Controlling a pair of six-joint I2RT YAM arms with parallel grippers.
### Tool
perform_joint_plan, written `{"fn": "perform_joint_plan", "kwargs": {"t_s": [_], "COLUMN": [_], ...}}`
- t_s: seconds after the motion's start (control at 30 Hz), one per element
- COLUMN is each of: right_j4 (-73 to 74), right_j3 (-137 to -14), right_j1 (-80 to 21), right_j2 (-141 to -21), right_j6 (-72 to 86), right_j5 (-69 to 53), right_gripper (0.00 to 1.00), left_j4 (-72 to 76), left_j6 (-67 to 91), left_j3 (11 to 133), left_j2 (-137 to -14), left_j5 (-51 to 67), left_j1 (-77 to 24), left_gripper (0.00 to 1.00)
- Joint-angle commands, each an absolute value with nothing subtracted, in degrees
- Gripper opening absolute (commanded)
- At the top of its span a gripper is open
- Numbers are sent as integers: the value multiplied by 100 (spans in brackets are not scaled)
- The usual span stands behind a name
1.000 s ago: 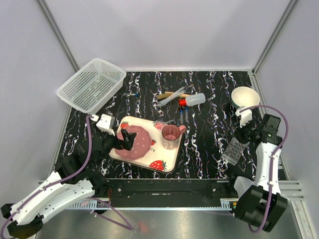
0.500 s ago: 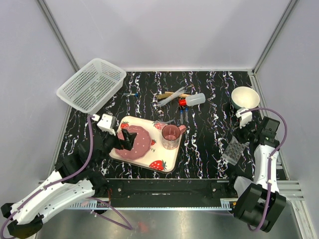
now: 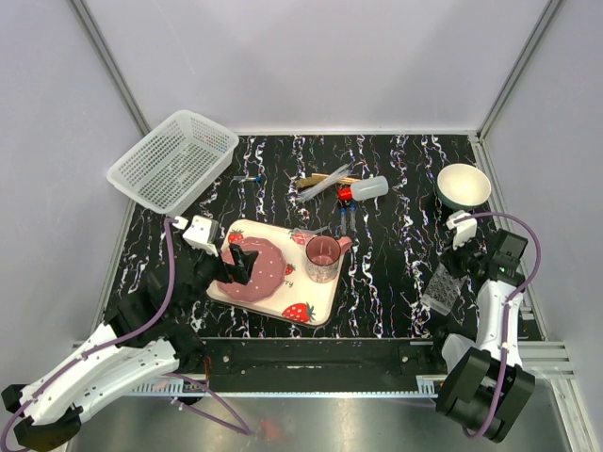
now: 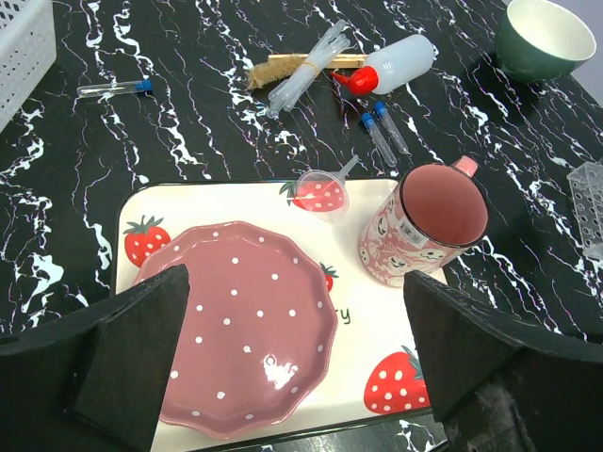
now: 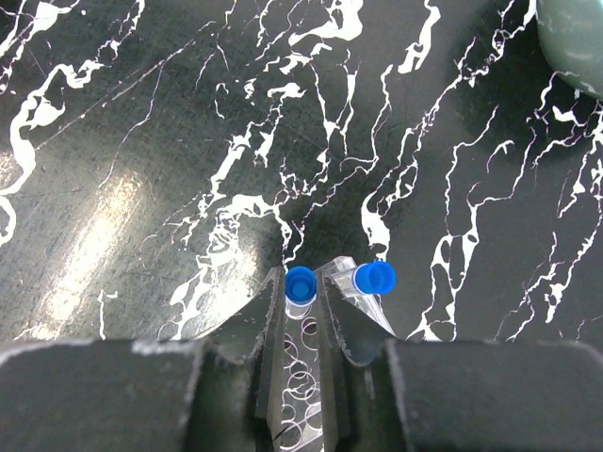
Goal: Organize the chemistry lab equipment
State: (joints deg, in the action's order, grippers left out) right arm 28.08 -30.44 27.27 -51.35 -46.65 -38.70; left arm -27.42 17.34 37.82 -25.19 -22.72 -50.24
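My right gripper is shut on a clear tube with a blue cap, held upright over the clear perforated tube rack. A second blue-capped tube stands in that rack. At the back of the table lie the red-capped bottle, the tan wooden tool, clear droppers, two blue-capped tubes and a lone tube. My left gripper hangs open above the pink plate, holding nothing.
The plate and a pink cup sit on the strawberry-print tray, with a small clear funnel at its far edge. A white mesh basket stands at the back left, a green-and-white bowl at the back right.
My right arm has come down a little with the tube. The left arm has not moved.
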Motion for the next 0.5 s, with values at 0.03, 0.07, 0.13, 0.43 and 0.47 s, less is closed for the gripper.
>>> {"fn": "perform_joint_plan", "kwargs": {"t_s": [0.03, 0.07, 0.13, 0.43, 0.47], "right_j4": [2619, 2619, 2733, 3129, 3225], "right_j3": [-2927, -2909, -2918, -3181, -3295], "right_j1": [2821, 2830, 2848, 2883, 2892], "right_j2": [-4948, -4913, -4869, -4650, -4649], "right_j6": [-4623, -4606, -4640, -4615, -4588], "right_j5": [-3990, -3982, -3999, -4060, -4087], "right_gripper": [22, 24, 25, 34, 34], "left_j4": [-2575, -2575, -2566, -2593, -2593], "left_j6": [1670, 1670, 1670, 1705, 1714], "left_j3": [3779, 3779, 3779, 3779, 3779], "left_j2": [-2443, -2452, -2452, -2443, -2435], "left_j5": [-2215, -2206, -2197, -2039, -2030], "left_j1": [-5010, -5010, -5010, -5010, -5010], "left_gripper": [99, 99, 99, 99, 99]}}
